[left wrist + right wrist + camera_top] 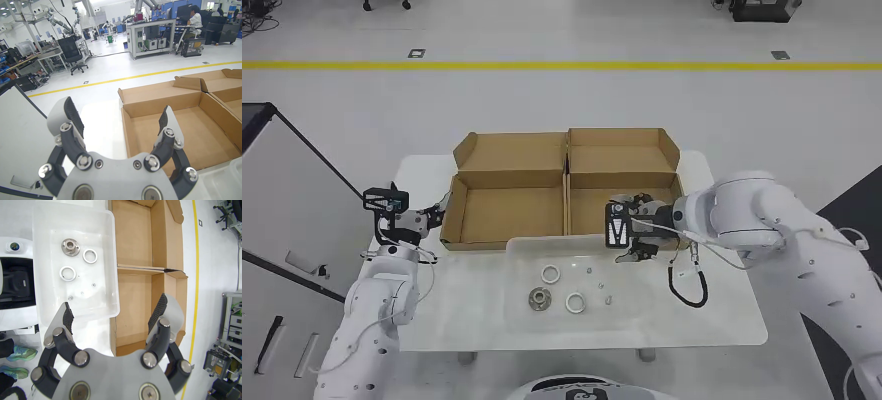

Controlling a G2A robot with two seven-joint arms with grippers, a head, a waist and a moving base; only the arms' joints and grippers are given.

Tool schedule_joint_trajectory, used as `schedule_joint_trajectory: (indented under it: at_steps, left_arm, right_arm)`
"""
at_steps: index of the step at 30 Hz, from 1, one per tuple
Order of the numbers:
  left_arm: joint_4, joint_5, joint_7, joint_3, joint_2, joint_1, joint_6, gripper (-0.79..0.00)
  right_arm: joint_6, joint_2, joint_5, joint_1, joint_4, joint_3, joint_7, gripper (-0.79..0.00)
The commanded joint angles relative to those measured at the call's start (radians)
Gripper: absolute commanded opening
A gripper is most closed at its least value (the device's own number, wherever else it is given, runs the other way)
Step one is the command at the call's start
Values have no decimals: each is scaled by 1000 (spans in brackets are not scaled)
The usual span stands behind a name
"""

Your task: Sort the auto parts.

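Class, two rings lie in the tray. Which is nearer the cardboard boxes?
The ring between the hub and the boxes; the other ring lies beside the hub, farther from them.

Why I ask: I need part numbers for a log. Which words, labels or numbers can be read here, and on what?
No text can be read.
The hub and rings: no marks seen.
The tray and boxes: no print.
The posters across the room: too small to read.
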Motion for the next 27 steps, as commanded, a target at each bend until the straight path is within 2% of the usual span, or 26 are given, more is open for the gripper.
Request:
schedule_joint_trajectory:
  at_steps: [1,10,13,16,22,27]
  left_arm:
    - [0,0,0,0,0,0,0,0]
    - [0,0,0,0,0,0,0,0]
    - [0,0,0,0,0,0,0,0]
    - [0,0,0,0,0,0,0,0]
    - [0,0,0,0,0,0,0,0]
    - [0,0,0,0,0,0,0,0]
  right_arm:
    - [0,0,0,0,0,0,0,0]
    - [0,0,0,0,0,0,0,0]
    - [47,0,-31,-3,-27,-26,46,0]
    - [116,-1,0,13,-39,-58,116,0]
    - [328,-20,102,129,-30,-195,328,0]
    - [373,-48,147,225,-1,-313,373,0]
